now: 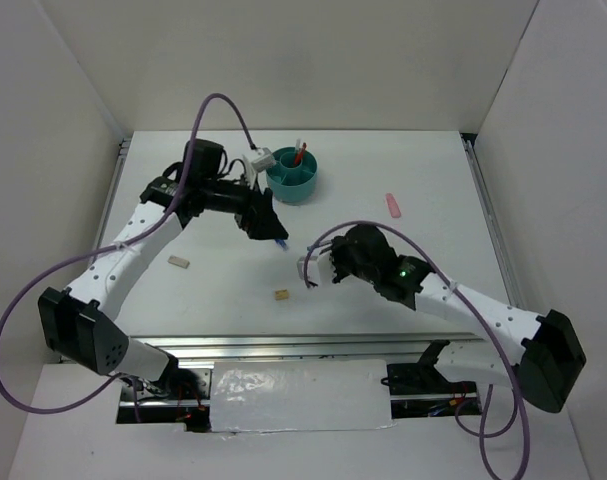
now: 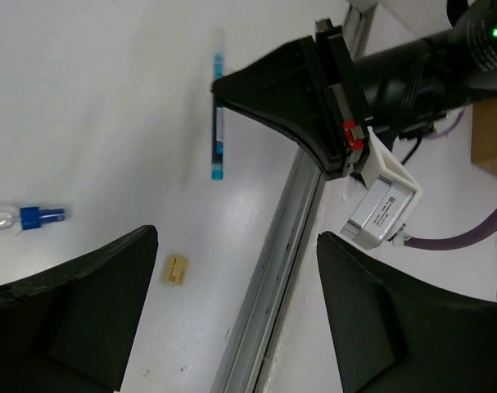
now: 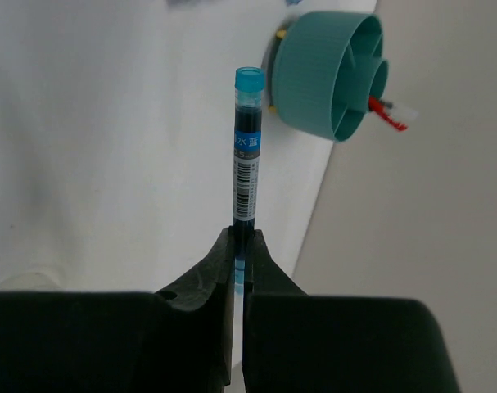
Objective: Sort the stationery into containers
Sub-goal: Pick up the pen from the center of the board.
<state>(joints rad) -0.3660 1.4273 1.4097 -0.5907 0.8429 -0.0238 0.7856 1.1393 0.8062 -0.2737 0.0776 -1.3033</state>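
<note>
My right gripper (image 3: 244, 233) is shut on a blue pen with a barcode label (image 3: 247, 147); the pen's capped end points toward the round teal organiser (image 3: 326, 78). In the top view this gripper (image 1: 323, 262) is at the table's middle, in front of the organiser (image 1: 293, 175). The held pen also shows in the left wrist view (image 2: 217, 131). My left gripper (image 2: 237, 237) is open and empty, above the table just left of the right one (image 1: 268, 228). A blue-white pen (image 1: 280, 243) lies below its tip. Two tan blocks (image 1: 179, 262) (image 1: 281, 295) and a pink eraser (image 1: 392, 204) lie on the table.
A red-and-white item (image 1: 299, 155) stands in the organiser. The metal rail (image 2: 273, 270) runs along the table's near edge. White walls enclose the table on the left, back and right. The blue-white pen (image 2: 19, 217) and a tan block (image 2: 176, 268) show in the left wrist view.
</note>
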